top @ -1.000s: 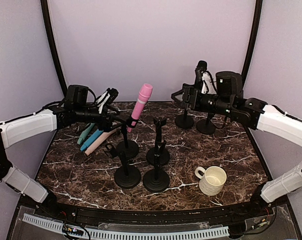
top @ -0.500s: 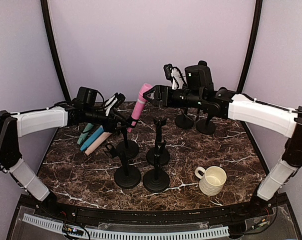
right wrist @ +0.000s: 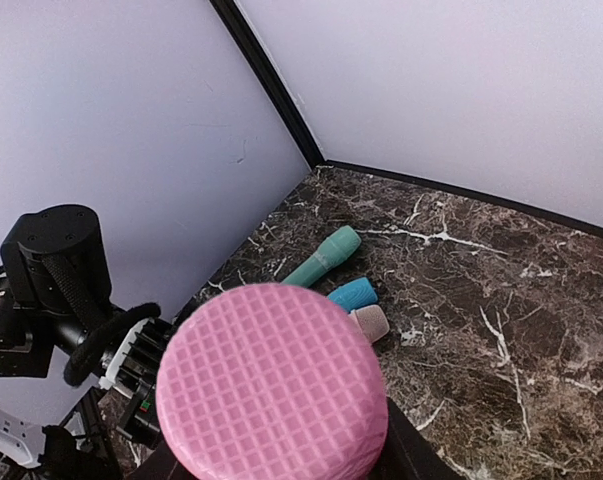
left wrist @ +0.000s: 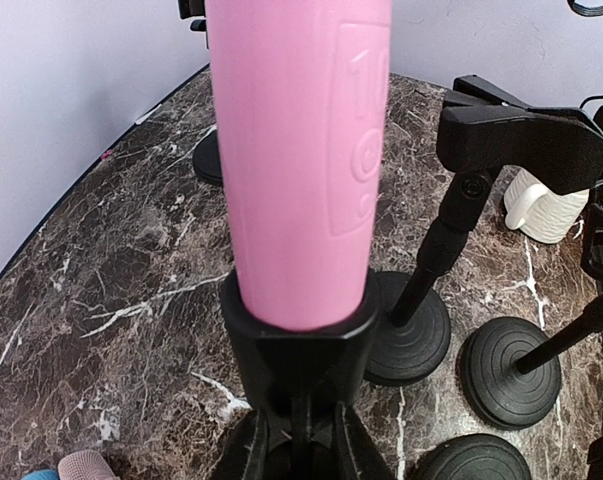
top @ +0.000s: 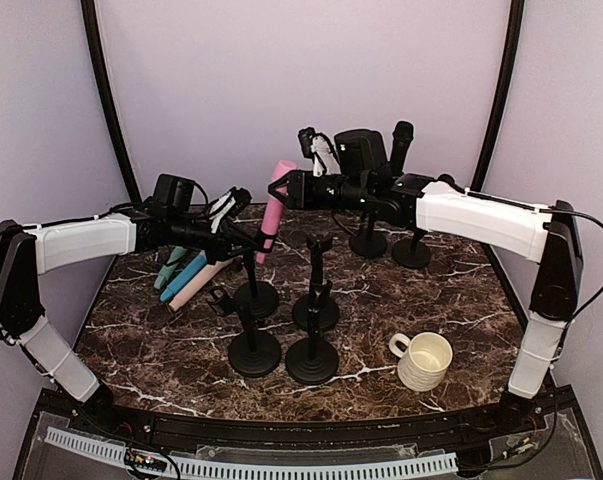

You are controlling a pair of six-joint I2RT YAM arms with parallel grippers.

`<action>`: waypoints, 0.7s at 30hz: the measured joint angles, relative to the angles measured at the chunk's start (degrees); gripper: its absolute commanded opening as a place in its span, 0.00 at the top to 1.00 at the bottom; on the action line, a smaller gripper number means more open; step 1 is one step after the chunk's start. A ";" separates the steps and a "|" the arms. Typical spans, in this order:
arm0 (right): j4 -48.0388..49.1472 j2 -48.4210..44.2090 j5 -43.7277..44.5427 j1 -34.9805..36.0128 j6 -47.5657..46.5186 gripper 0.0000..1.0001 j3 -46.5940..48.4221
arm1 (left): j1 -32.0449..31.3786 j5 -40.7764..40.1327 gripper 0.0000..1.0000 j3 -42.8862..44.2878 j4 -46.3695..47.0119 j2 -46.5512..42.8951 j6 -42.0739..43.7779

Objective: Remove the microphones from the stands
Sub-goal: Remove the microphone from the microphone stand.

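Moved: right gripper (top: 281, 188) has swung in from the far right to the head of the pink plastic microphone (top: 272, 215); left gripper (top: 243, 238) has narrowed on the black round-based stand (top: 254, 296)
Microphone: just left of centre, tilted, its tail seated in the stand's black clip (left wrist: 299, 345), its quilted head (right wrist: 271, 385) pointing up and away
Left gripper: narrow, its fingers (left wrist: 253, 455) pinched on the stand's thin stem just under the clip
Right gripper: jaws on either side of the microphone's head; I cannot tell whether they press on it
Dark marble table (top: 461, 300): three loose microphones (top: 184, 278), teal, blue and pale pink, lie side by side at the far left, just beside the left gripper
Other black stands (top: 313, 335): clustered in the middle, on the near side of the held stand
Black microphone (top: 402, 135): upright at the far right
Cream mug (top: 424, 360): near right, well apart from both grippers
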 measured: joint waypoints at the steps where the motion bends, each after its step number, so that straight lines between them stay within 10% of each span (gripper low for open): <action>1: 0.11 0.17 0.22 0.02 -0.15 0.59 0.15 | 0.02 -0.07 0.91 -0.02 0.00 0.00 0.31; 8: 1.03 0.17 1.49 0.28 -0.42 0.66 -0.35 | 0.04 -0.09 1.00 -0.07 0.02 0.00 1.60; 15: 6.73 -0.66 2.99 0.42 -0.15 0.36 -4.11 | -0.09 -0.07 1.00 -0.07 0.00 0.00 2.16; 21: 10.23 -0.48 4.24 0.55 0.52 0.30 -4.22 | -0.70 -0.28 1.00 -0.09 -0.02 0.00 3.17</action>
